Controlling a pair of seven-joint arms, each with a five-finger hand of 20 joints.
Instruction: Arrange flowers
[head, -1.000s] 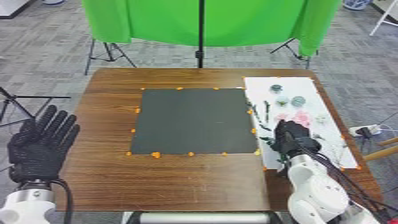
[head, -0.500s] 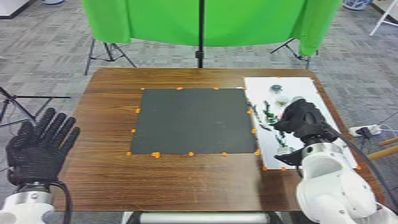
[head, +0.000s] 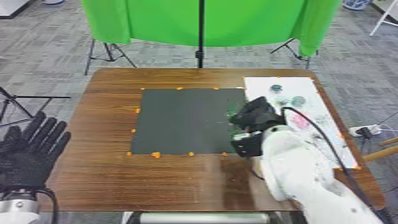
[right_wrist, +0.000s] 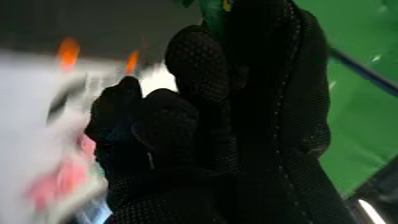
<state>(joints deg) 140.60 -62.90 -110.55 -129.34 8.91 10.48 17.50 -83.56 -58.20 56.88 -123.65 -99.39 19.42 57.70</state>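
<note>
In the head view, the right hand (head: 256, 118) is held over the right-hand edge of the dark mat (head: 182, 120), where the white sheet (head: 263, 83) is bordered. A leafy green sprig (right_wrist: 214, 16) is pinched between its thumb and fingers, as is seen in the right wrist view; in the head view, green leaves are seen just beside the hand, over the mat. How far the stem is covered by the glove cannot be told. On the white sheet, a small dark green bloom (head: 276, 88), a pale green bloom (head: 298, 101) and pink flowers (head: 300, 120) are laid out, partly hidden by the right hand and arm. The left hand (head: 28, 157) is held at the left side of the brown table (head: 115, 185), its fingers straight and a little apart. The mat is edged by small orange marks (head: 155, 155).
</note>
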